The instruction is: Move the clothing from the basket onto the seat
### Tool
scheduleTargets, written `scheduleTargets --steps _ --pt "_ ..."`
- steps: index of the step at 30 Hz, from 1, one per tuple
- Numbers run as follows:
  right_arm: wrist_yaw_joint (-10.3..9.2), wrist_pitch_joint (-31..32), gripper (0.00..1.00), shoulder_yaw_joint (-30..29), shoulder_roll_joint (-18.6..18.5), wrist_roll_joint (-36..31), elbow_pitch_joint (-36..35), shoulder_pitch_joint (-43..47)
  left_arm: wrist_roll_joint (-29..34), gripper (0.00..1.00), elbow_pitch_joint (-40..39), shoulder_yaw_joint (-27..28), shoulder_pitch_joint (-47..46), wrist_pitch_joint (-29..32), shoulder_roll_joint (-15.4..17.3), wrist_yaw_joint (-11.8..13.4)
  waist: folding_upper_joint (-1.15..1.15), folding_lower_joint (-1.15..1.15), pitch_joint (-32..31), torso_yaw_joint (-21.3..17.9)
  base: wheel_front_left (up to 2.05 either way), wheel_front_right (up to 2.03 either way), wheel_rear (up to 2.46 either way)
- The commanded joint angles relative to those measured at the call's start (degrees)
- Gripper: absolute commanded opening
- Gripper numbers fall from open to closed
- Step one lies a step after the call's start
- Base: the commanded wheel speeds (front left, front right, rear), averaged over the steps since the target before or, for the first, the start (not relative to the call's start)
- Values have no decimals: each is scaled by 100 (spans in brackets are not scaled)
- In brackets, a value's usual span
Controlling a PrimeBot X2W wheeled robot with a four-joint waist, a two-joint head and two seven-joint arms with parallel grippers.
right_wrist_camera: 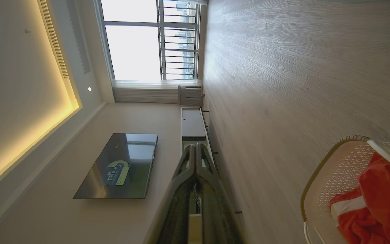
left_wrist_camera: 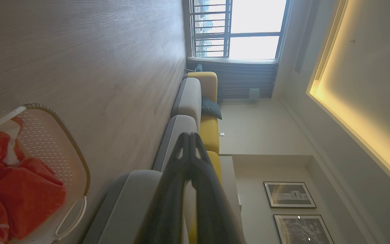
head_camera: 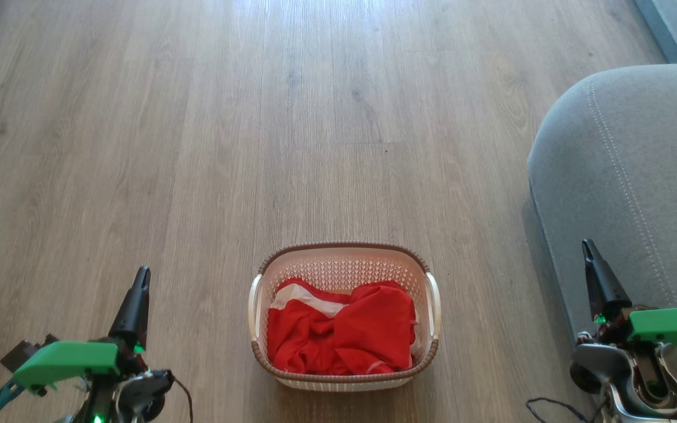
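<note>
Right wrist view: television (right_wrist_camera: 120, 166) shows a green graphic, lettering unreadably small.

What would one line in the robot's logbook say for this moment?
stage: not begun | clothing: in basket | seat: right of basket | left claw: shut, empty | right claw: shut, empty

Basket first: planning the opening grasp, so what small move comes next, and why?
Probably open the right end effector and lower it toward the clothing, which lies in the basket; this end effector is shut, off the basket, and nearest the seat.
</note>
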Motion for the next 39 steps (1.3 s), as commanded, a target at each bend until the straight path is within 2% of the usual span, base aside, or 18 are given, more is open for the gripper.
scheduleTargets --steps 1,21,22,26,39 --pt "3 24 0 102 -3 34 -224 -115 -36 0 -191 192 -271 41 82 -53 0 0 0 0 0 0 0" --pt "3 24 0 102 -3 34 -224 -115 -36 0 -191 192 -271 41 82 -53 0 0 0 0 0 0 0" --pt "0 0 100 0 0 0 0 0 0 100 0 0 0 0 0 0 0 0 0 0 0 0 0" --pt "2 -2 100 28 19 -4 293 66 8 100 258 -33 126 -13 -19 13 0 0 2 0 0 0 0" --pt "2 -187 100 258 -84 -208 344 -255 232 100 374 -83 -177 -246 49 6 0 0 19 -2 0 0 0"
